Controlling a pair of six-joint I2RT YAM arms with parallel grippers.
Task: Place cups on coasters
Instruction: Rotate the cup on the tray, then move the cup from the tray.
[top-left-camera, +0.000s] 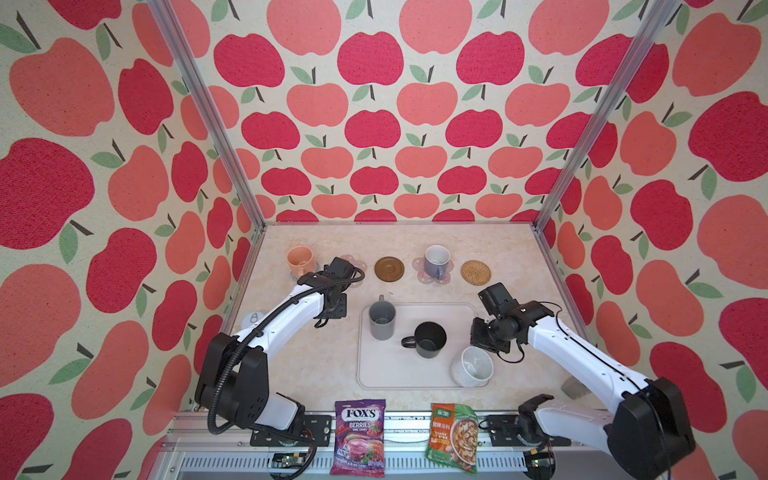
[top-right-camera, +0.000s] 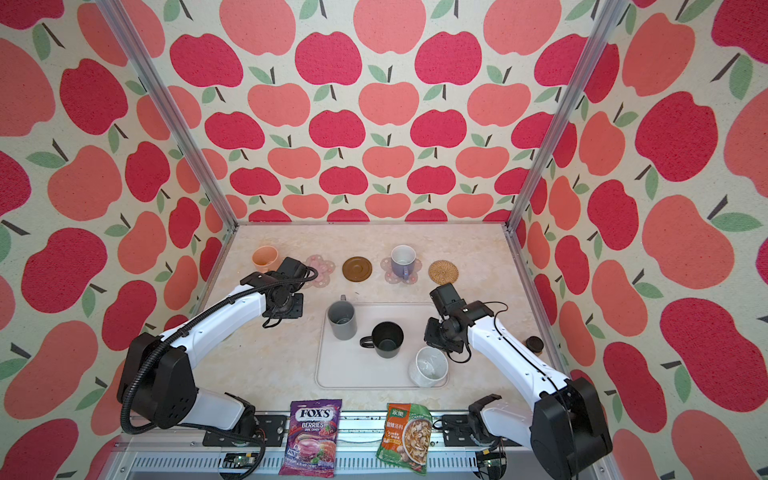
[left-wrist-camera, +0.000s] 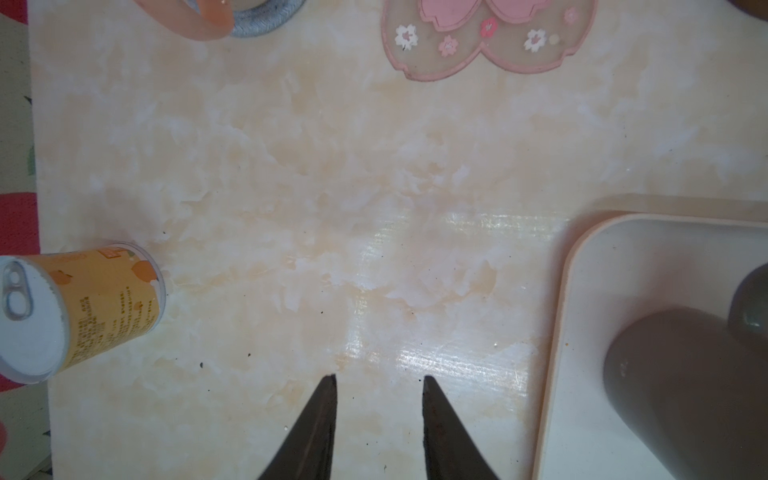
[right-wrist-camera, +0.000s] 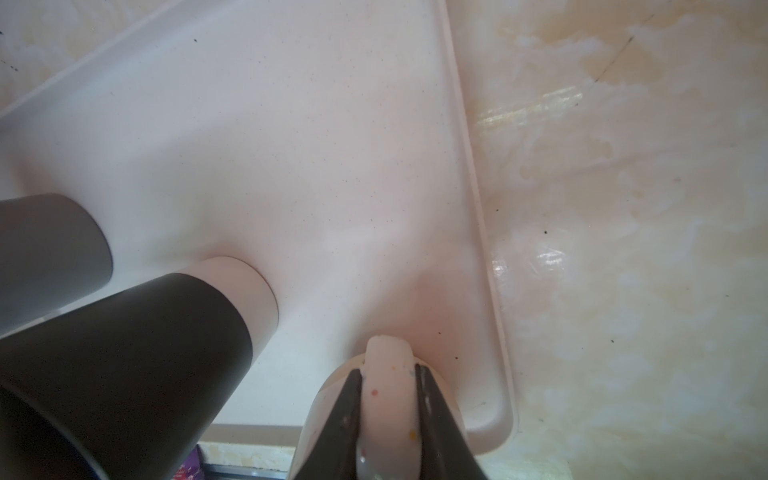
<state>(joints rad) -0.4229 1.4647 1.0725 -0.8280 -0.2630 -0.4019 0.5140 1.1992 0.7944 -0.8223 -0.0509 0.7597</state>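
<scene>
right tool (right-wrist-camera: 388, 370) is pinching the handle of the speckled white mug (top-left-camera: 471, 368), one finger pressing on each side; mug's sitting in the tray (top-left-camera: 374, 374), at its near right corner, just beside the black mug (top-left-camera: 430, 338); left tool (left-wrist-camera: 379, 378) is hanging partly open over the worktop (left-wrist-camera: 291, 187), gripping nothing

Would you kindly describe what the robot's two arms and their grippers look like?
Both arms have glossy white shells with black joint housings. The left arm carries a thick black corrugated conduit; the right arm a thin black wire. The left gripper and right gripper each have two tapered black fingers.
</scene>
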